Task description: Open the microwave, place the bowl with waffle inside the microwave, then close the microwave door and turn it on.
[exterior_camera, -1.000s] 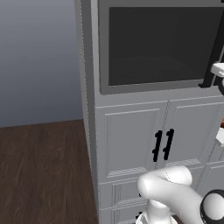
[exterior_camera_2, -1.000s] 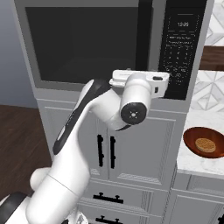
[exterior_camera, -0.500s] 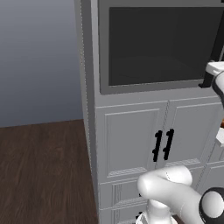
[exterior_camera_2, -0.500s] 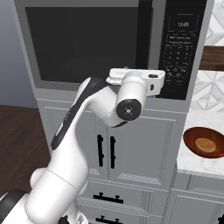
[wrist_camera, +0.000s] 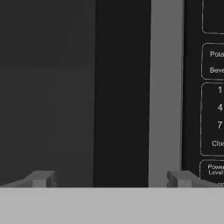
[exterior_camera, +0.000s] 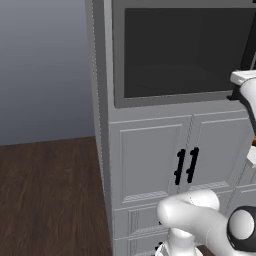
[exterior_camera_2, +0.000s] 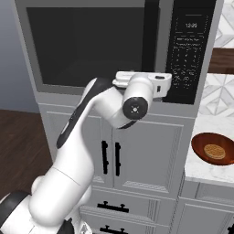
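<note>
Item: microwave (exterior_camera_2: 114, 45), built in, door shut; we log its microwave door (exterior_camera: 185, 52) as a wide dark window with a long black bar handle (wrist_camera: 122, 92) running upright down its right edge, the handle's long axis vertical and the door facing straight out at us. In the hand view our gripper (wrist_camera: 109, 179) stands with its jaws wide apart and nothing between them; the handle and the grey frame strip (wrist_camera: 166, 92) beside it lie ahead in the gap between the two tips, the handle nearer the left tip, the strip nearer the right. Beyond the right tip sits the keypad (wrist_camera: 212, 109). The bowl (exterior_camera_2: 214, 150), reddish-brown with the waffle (exterior_camera_2: 214, 151) in it, rests on the marble counter (exterior_camera_2: 201, 169) well off to the right of the jaws and lower down. Risks, as we judge them: closing off-centre could pinch the frame strip along with the bar, or catch only the bar's edge and slip on the pull; drifting right could press a keypad button; pulling straight back instead of following the door's swing could drag the tips off the handle.
</note>
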{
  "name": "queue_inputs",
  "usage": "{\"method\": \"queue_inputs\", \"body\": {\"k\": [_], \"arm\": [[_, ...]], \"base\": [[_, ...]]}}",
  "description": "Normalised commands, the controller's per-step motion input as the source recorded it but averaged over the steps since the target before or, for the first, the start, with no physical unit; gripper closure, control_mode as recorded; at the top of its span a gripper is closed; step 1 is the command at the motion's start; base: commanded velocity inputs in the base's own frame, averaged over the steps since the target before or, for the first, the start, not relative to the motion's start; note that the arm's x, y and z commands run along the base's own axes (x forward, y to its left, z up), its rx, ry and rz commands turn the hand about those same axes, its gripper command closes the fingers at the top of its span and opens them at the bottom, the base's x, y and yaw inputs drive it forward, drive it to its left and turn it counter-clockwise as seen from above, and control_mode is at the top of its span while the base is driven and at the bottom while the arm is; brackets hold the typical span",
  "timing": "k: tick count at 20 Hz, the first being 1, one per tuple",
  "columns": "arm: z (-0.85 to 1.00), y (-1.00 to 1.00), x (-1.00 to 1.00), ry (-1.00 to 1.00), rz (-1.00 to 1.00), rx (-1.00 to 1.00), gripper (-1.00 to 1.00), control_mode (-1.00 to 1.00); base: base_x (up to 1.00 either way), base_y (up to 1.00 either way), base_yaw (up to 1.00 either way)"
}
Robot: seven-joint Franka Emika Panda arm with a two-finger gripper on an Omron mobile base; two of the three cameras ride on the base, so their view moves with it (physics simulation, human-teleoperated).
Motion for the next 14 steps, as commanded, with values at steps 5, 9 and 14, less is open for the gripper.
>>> {"method": "queue_inputs", "body": {"k": [5, 9, 14], "arm": [[-0.11, 0.00, 0.16, 0.11, 0.00, 0.00, -1.00, -1.00], [0.00, 0.00, 0.16, 0.09, 0.00, 0.00, -1.00, -1.00], [0.00, 0.00, 0.29, 0.08, 0.00, 0.00, -1.00, -1.00]], "base": [[0.00, 0.00, 0.00], [0.00, 0.00, 0.00], [0.00, 0.00, 0.00]]}}
